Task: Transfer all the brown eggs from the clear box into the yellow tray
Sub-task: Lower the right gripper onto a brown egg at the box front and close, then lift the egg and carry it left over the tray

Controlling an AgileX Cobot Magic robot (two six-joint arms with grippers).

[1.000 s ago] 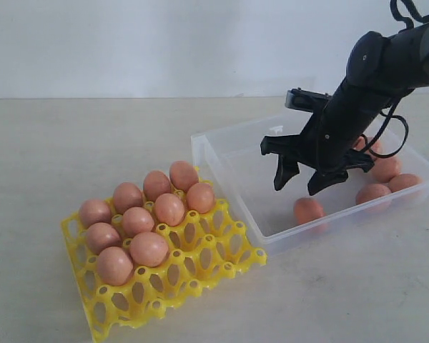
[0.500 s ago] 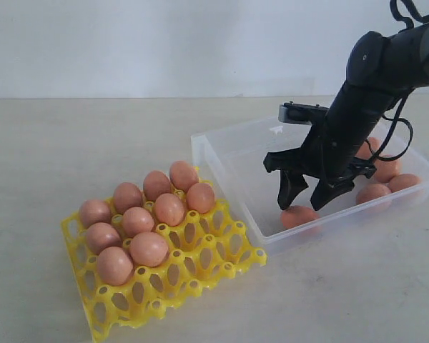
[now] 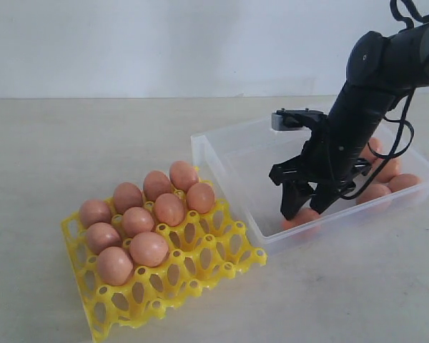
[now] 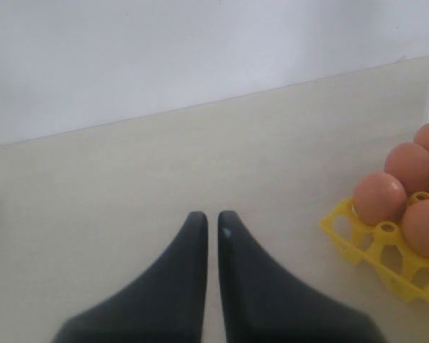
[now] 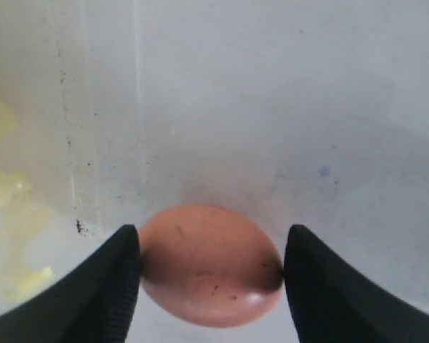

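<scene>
— Start with the exterior view. Where is the right gripper (image 3: 305,211)?

— Down inside the clear box (image 3: 222,139), near its front wall. The fingers point down over a single egg (image 3: 301,217) lying on the box floor. A few more brown eggs (image 3: 376,191) sit together at the box's right end, partly hidden by the arm.

— And the yellow tray (image 3: 200,266)?

— On the table (image 3: 71,143), just left of the box. Ten eggs fill its back cups, and the front rows nearest the camera stand bare.

— What does the left wrist view give?

— The left gripper (image 4: 212,221) hangs over bare table, its two fingers pressed almost together with only a thin slit between them and nothing held. A corner of the tray (image 4: 357,243) with some of its eggs (image 4: 379,199) shows at the edge.

— And the right wrist view?

— The egg (image 5: 211,264) lies on the clear floor of the box (image 5: 272,107), exactly between the two dark fingers (image 5: 118,275). The jaws stand spread, one pad at each side of the shell and right against it. Whether they press on it I cannot tell, and the egg rests on the floor.
</scene>
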